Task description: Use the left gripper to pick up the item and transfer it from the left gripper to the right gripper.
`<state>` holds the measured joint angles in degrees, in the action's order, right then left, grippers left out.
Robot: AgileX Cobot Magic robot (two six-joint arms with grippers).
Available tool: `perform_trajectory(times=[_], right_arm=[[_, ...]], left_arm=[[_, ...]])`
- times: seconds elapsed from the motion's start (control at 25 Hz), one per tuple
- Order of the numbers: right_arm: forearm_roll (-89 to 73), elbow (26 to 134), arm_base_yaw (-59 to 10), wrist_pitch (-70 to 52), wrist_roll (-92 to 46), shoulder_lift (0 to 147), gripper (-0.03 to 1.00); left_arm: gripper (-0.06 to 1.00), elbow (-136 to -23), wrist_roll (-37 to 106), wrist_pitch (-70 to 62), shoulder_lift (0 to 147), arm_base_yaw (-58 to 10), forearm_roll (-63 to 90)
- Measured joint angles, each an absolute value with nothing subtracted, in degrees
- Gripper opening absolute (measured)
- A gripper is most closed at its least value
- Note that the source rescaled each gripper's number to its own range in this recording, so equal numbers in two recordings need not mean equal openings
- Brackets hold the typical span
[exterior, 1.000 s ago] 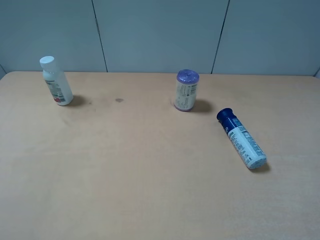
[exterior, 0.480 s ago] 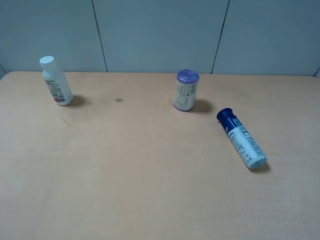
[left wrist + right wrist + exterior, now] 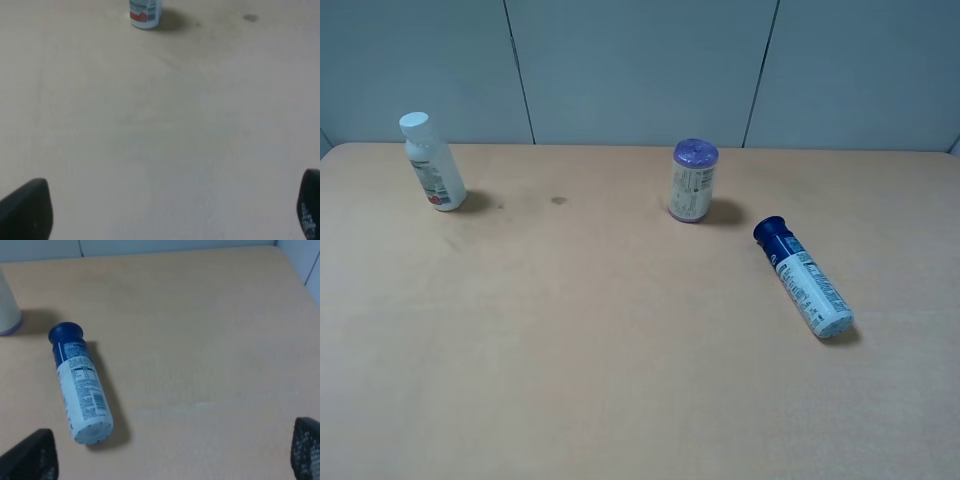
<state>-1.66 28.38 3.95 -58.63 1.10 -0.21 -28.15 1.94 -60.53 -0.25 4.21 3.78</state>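
The item, a slim bottle with a dark blue cap and a white-and-blue label, lies on its side on the tan table at the right. It also shows in the right wrist view, cap pointing away from the camera. Neither arm shows in the exterior high view. My left gripper is open, with its black fingertips at the picture's lower corners over bare table, far from the item. My right gripper is open too, fingertips wide apart, well above the table and short of the item.
A white bottle with a white cap stands at the back left; its base shows in the left wrist view. A short container with a purple top stands at the back centre. A grey wall rises behind the table's far edge.
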Motion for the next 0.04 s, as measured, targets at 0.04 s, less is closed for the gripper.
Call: perform_trajectory(times=[0.04], right_arm=[[-1.66,28.38,3.95,-58.63,1.1,-0.21,1.0]], left_arm=[[0.96,-28.15,1.94,-60.53,-0.25,4.21,3.78]])
